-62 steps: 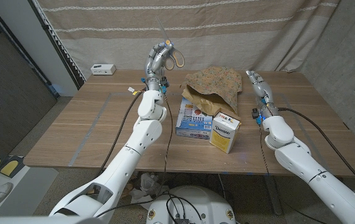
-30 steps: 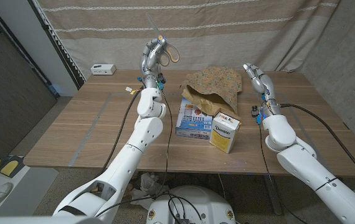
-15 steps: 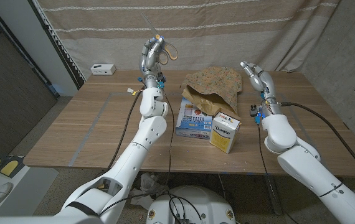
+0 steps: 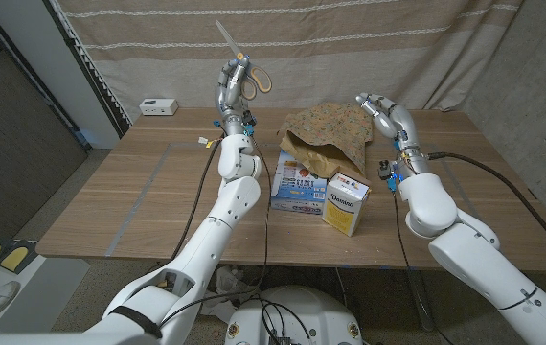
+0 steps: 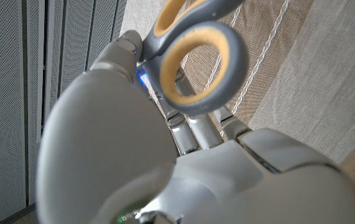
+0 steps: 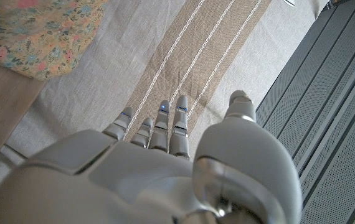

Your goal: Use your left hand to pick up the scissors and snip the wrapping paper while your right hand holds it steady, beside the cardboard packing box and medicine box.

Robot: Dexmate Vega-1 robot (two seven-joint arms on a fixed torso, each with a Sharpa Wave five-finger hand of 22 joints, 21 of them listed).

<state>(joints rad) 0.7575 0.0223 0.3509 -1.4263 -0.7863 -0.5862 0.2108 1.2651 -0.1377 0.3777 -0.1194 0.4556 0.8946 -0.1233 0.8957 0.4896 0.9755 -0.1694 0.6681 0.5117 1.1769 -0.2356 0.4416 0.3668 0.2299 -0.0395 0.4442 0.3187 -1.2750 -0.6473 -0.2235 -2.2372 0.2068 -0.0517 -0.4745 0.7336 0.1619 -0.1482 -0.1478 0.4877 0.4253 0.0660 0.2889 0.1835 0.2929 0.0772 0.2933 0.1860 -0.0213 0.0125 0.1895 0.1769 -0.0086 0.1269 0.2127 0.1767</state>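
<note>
Right hand (image 4: 380, 107) now nearer wrapping paper (image 4: 330, 133), fingers spread, empty; left hand (image 4: 232, 84) gripping raised scissors (image 4: 244, 65)

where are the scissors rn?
Head view: the scissors are held up in the left hand, raised above the table's far left side, blades pointing up, left of the wrapping paper.

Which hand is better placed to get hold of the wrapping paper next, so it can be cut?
The right hand. It is open and raised just beside the floral wrapping paper at the table's far side. The left hand already grips the scissors, held up in the air farther from the paper.
</note>
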